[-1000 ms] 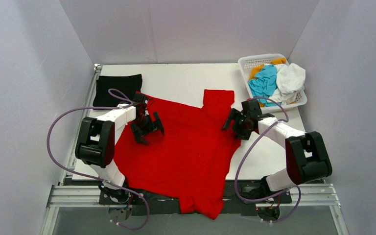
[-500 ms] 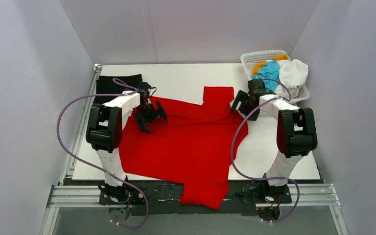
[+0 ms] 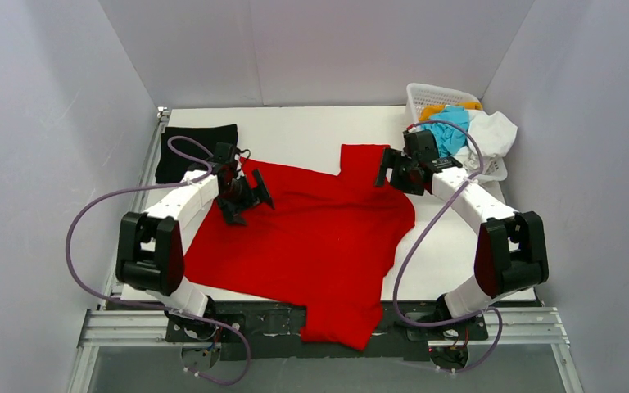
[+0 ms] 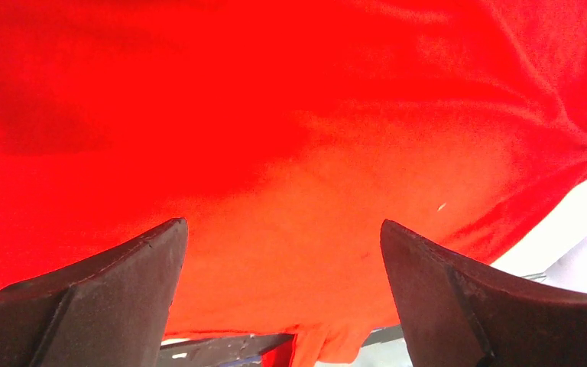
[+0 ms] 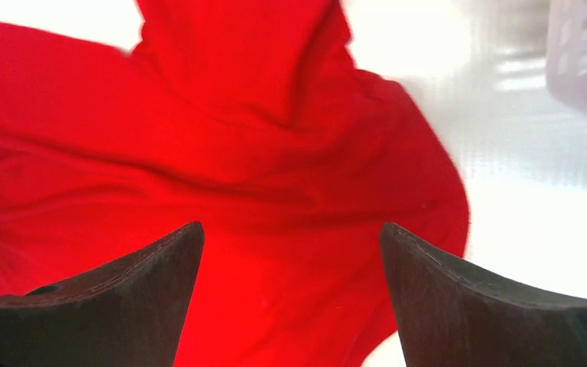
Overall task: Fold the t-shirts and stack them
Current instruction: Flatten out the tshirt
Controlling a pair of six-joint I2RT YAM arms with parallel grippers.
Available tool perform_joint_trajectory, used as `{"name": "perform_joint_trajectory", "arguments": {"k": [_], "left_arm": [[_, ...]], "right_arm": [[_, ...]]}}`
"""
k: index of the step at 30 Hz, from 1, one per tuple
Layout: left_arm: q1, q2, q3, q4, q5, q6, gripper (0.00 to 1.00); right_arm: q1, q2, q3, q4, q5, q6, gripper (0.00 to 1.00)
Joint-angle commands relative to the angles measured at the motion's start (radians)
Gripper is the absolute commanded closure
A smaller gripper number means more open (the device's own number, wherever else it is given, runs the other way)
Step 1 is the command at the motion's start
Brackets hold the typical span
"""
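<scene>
A large bright red t-shirt (image 3: 311, 237) is spread, loosely creased, across the white surface (image 3: 311, 131), with one end draped over the near edge. The left hand (image 3: 247, 203) and the right hand (image 3: 398, 173) are held wide open above its far corners, and nothing is gripped. A black t-shirt (image 3: 192, 147) is laid folded at the far left.

The basket (image 3: 420, 92) stands just beside the right claw (image 3: 398, 175).

White lattice basket (image 3: 427, 90) at the far right corner of the white table (image 3: 311, 131), aluminium rail (image 3: 115, 327) along near edge
</scene>
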Motion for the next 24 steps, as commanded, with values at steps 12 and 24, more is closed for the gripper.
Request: {"name": "perform_joint_trajectory", "arguments": {"k": [12, 24], "left_arm": [[-0.003, -0.177, -0.135, -0.131, -0.048, 0.054, 0.02], [-0.002, -0.11, -0.17, -0.078, -0.024, 0.031, 0.02]], "right_arm": [[0.01, 0.136, 0.083, 0.025, -0.011, -0.043, 0.06], [0.148, 0.293, 0.236, -0.025, 0.025, -0.022, 0.05]]}}
